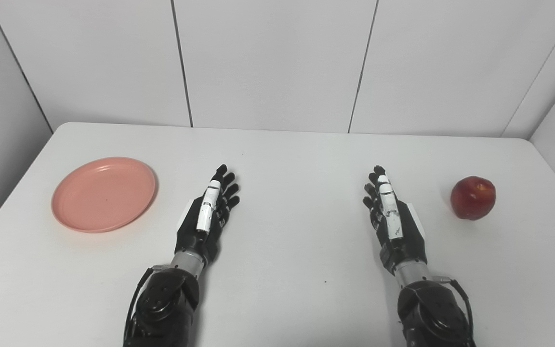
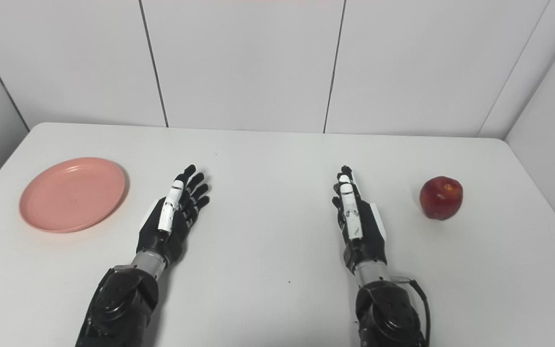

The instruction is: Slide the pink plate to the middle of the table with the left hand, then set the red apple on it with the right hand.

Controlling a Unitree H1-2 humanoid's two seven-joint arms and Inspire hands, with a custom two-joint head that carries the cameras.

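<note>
The pink plate [image 1: 104,193] lies flat and empty on the left side of the white table [image 1: 287,159]. A red apple [image 1: 473,197] stands upright on the right side. My left hand [image 1: 208,212] rests low over the table just right of the plate, open, fingers stretched forward and holding nothing. My right hand [image 1: 392,215] lies left of the apple, a clear gap between them, also open and empty. Neither hand touches an object.
White wall panels [image 1: 277,62] rise behind the table's far edge, and side walls close in at left and right. Bare tabletop stretches between the two hands.
</note>
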